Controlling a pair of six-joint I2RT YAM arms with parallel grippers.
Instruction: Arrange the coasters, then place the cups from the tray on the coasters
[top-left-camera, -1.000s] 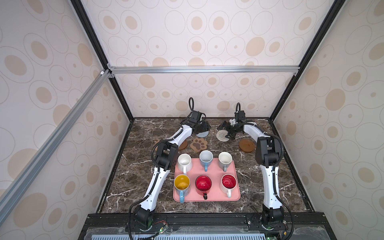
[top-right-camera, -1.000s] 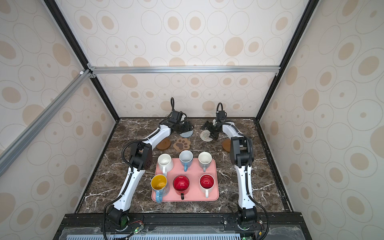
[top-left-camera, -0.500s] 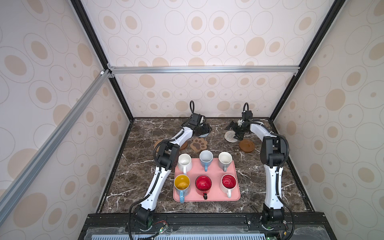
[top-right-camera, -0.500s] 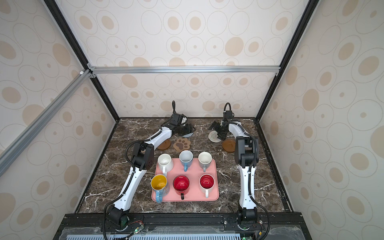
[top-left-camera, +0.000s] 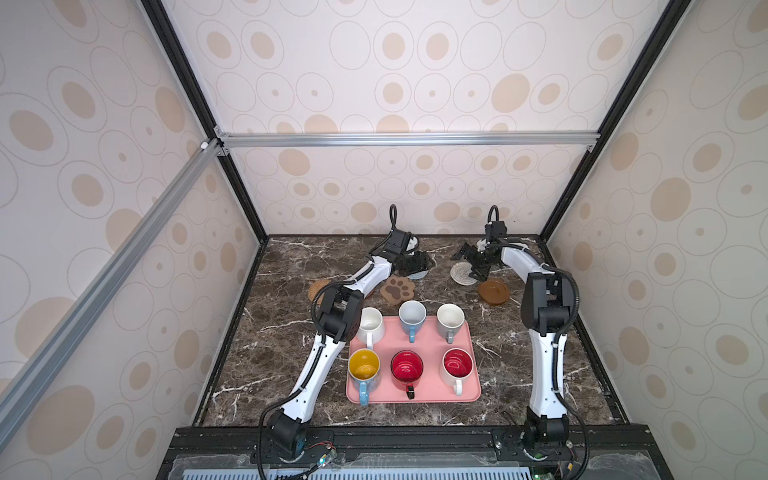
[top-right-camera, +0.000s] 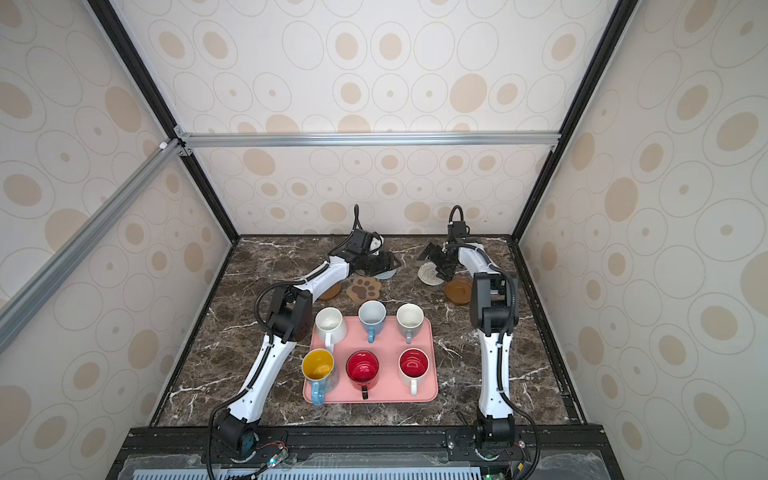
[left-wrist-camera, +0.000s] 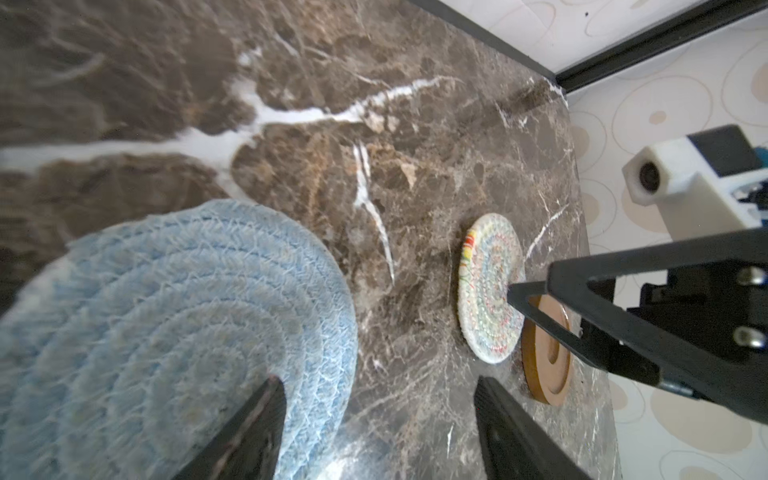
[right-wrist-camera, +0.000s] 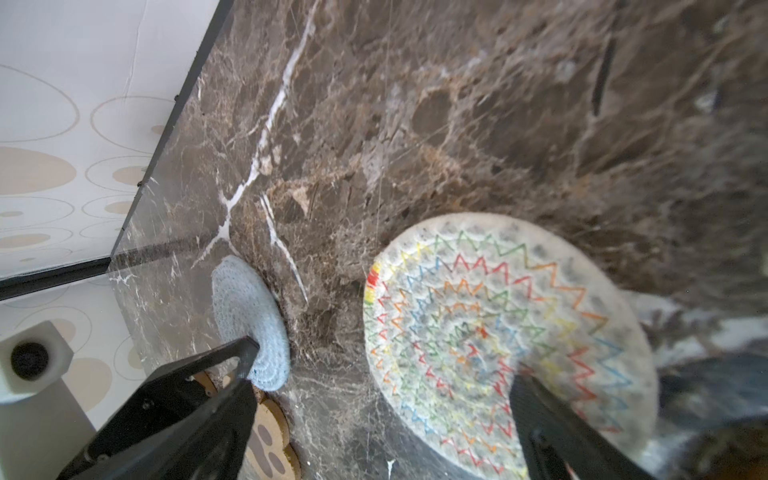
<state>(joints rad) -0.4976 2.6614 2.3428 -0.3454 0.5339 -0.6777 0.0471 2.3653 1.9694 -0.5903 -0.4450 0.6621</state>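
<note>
My left gripper (top-left-camera: 417, 265) (left-wrist-camera: 378, 382) is open and low at the back centre, with one finger over the blue-grey woven coaster (top-left-camera: 419, 275) (left-wrist-camera: 166, 324), which lies flat. The right gripper (top-left-camera: 473, 262) (right-wrist-camera: 382, 378) is open too, one finger above the cream woven coaster (top-left-camera: 462, 275) (right-wrist-camera: 498, 340). A brown wooden disc (top-left-camera: 493, 291) lies beside the cream one. The paw-shaped coaster (top-left-camera: 398, 289) and a brown round coaster (top-left-camera: 319, 289) lie left of centre. Several cups stand on the pink tray (top-left-camera: 473, 392), among them a light blue cup (top-left-camera: 412, 312) and a red cup (top-left-camera: 407, 368).
The back wall and black frame posts stand close behind both grippers. My left arm's elbow (top-left-camera: 338, 313) hangs right beside the white cup (top-left-camera: 371, 325) at the tray's back left corner. Dark marble table (top-left-camera: 270, 340) runs on either side of the tray.
The right gripper and the cream coaster have shifted right, ending beside the wooden disc. The left gripper and the blue-grey coaster moved slightly right and toward the tray.
</note>
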